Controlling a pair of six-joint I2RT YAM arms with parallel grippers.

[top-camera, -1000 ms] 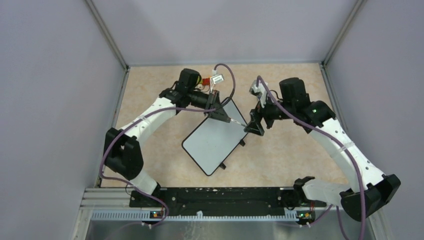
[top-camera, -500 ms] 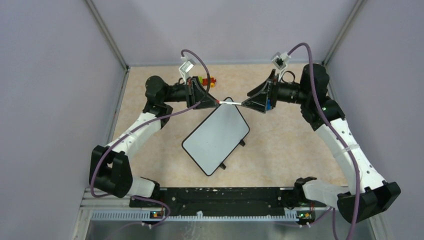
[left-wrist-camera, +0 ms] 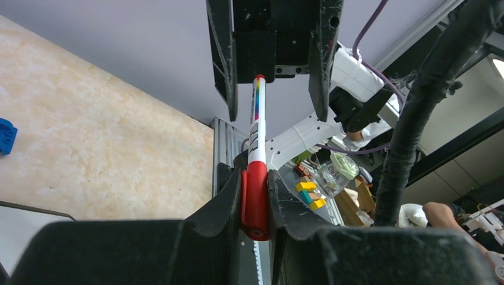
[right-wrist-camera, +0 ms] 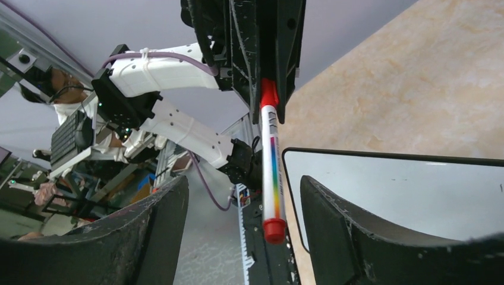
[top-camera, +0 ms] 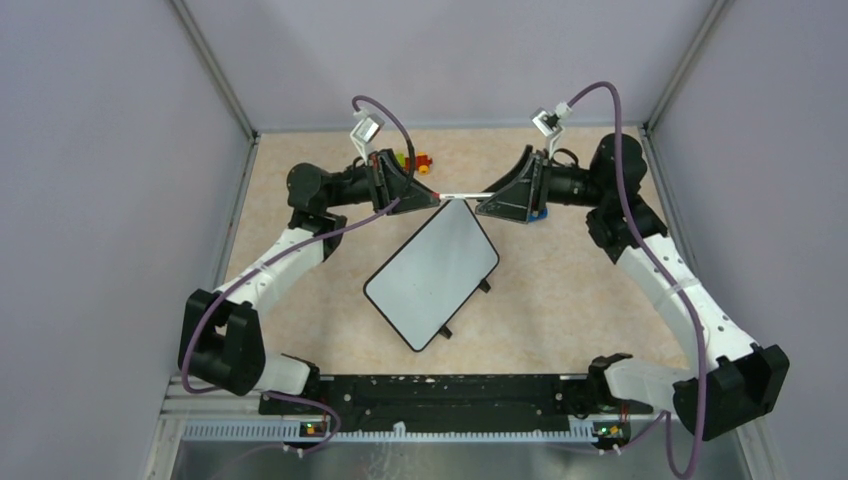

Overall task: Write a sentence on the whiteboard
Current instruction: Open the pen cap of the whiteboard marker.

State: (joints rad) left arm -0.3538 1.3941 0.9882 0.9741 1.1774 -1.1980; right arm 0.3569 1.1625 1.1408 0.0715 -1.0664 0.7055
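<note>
Below the marker [top-camera: 458, 195], the whiteboard [top-camera: 430, 275]

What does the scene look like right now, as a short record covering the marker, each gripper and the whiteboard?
marker: held level in the air over the whiteboard's far corner, between the two grippers
left gripper: shut on one red end of the marker
right gripper: open, jaws wide on either side of the marker's other end, not touching it
whiteboard: flat on the table, turned diagonally
writing: none visible on the board
</note>
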